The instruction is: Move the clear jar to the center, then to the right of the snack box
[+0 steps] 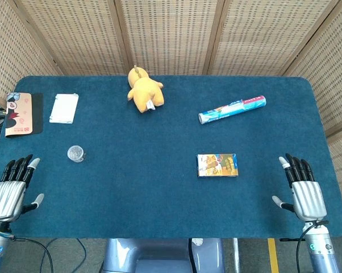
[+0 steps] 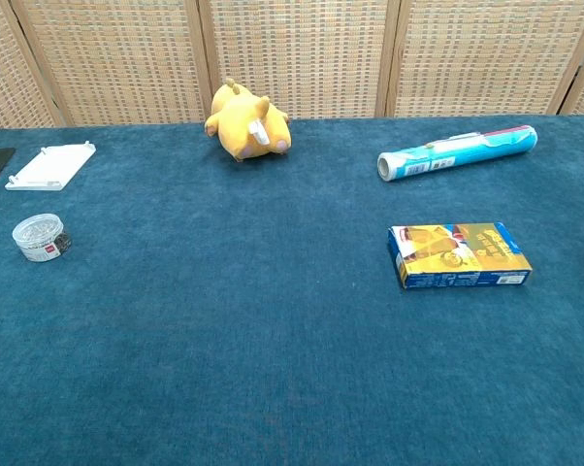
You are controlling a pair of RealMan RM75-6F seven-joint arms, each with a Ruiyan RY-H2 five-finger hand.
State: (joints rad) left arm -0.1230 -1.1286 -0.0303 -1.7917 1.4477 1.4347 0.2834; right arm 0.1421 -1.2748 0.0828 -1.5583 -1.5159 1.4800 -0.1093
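Note:
The clear jar (image 1: 75, 153) is small and round, standing on the blue table at the left; the chest view shows the jar (image 2: 41, 238) with a dark label. The snack box (image 1: 217, 165) lies flat right of centre, yellow and blue, and the chest view has the box (image 2: 459, 254) too. My left hand (image 1: 12, 186) hovers open at the table's front left corner, below and left of the jar, holding nothing. My right hand (image 1: 302, 189) hovers open at the front right, well right of the box. Neither hand appears in the chest view.
A yellow plush toy (image 1: 144, 90) lies at the back centre. A rolled tube (image 1: 232, 110) lies at the back right. A white flat board (image 1: 64, 108) and an orange-and-black booklet (image 1: 20, 114) sit at the back left. Wicker screens stand behind the table (image 1: 159, 193).

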